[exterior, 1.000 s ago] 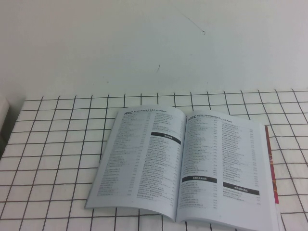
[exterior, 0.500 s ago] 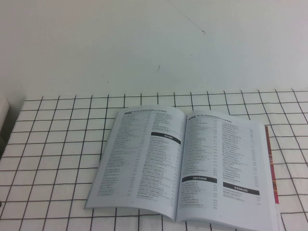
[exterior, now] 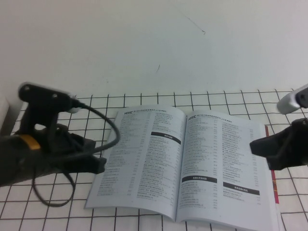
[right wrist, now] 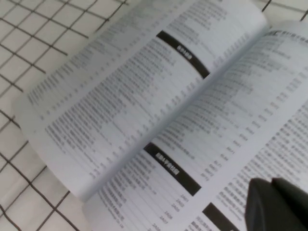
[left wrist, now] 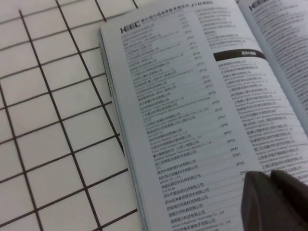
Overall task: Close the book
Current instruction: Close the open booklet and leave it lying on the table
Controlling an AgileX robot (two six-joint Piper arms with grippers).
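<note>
An open book (exterior: 183, 163) lies flat on the white grid-lined table (exterior: 57, 110), its pages printed with dense lists. A red cover edge (exterior: 273, 178) shows along its right side. My left gripper (exterior: 100, 164) hovers at the book's left edge, fingers together and holding nothing. In the left wrist view the left gripper (left wrist: 266, 173) sits over the left page (left wrist: 192, 96). My right gripper (exterior: 252, 145) is over the right page, shut and empty. In the right wrist view the right gripper (right wrist: 267, 180) hangs above the pages (right wrist: 159, 110) away from the spine.
A white wall rises behind the table. A pale object (exterior: 4, 113) sits at the far left edge. A black cable (exterior: 110, 134) loops from the left arm over the table beside the book.
Both arms have come into view: the left arm from the left up to the book's left edge, the right arm from the right over the right page. The book has not moved.
</note>
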